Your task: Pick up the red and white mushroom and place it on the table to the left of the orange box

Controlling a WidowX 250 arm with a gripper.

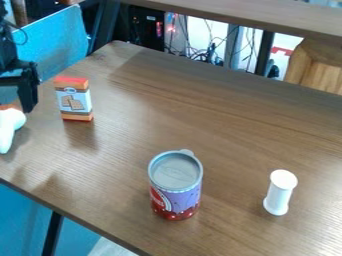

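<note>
The black gripper (25, 86) hangs at the left edge of the camera view, partly cut off by that edge. Just below it lies a white object with an orange-brown part (9, 126), also cut off by the edge; whether the two touch I cannot tell. To the gripper's right stands an upright orange, white and red box (74, 99). A can with a grey lid and a purple and red side (176, 186) stands upright near the front middle. Farther right is an upright white spool-shaped cylinder (280, 192).
The brown wooden table (200, 115) has its front edge running from the left down to the bottom middle. Behind its far edge are cables (200, 56), dark posts and a wooden piece (318, 67). Blue panels (63, 32) stand at the upper left.
</note>
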